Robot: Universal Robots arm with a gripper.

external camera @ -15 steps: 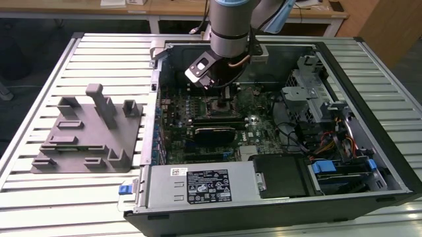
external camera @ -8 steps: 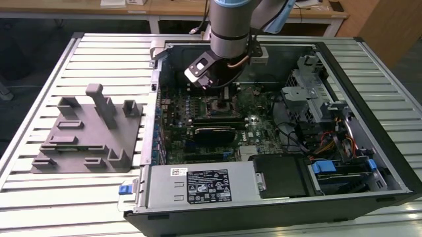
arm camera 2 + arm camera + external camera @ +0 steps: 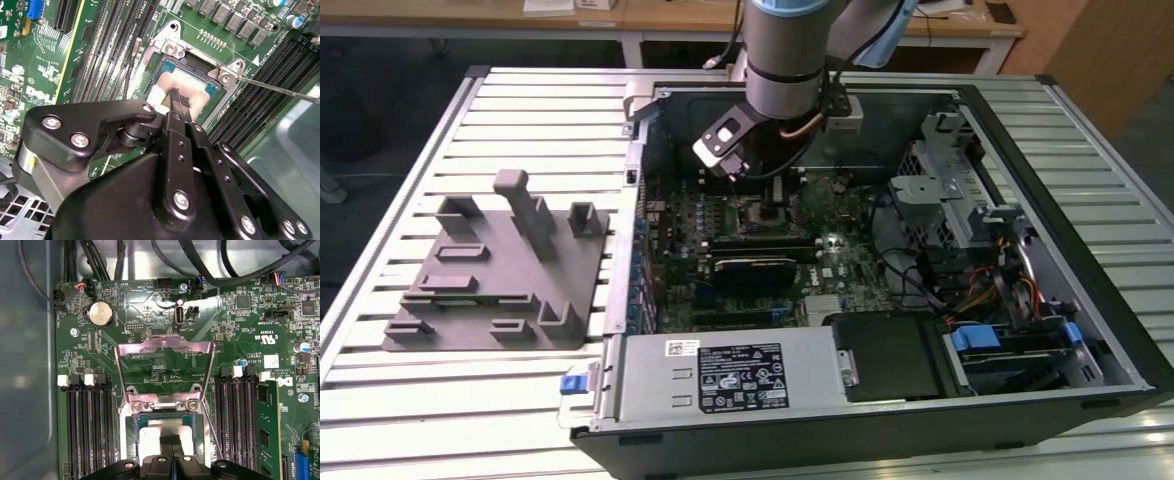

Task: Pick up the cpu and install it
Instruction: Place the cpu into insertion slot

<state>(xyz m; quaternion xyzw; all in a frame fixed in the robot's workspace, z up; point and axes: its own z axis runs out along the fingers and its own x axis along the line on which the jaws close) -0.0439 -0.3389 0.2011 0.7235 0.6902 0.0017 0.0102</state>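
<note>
A: Where is the cpu [image 3: 196,89]?
B: In the socket [image 3: 162,50], its frame [image 3: 165,347] raised, right under the claw [image 3: 179,101].
A: And the claw?
B: Clenched, tips together on the cpu's pale top.

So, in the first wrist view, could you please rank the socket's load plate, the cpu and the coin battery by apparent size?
Largest: the load plate.
Next: the cpu, partly hidden by the tool.
Smallest: the coin battery, clearly.
</note>
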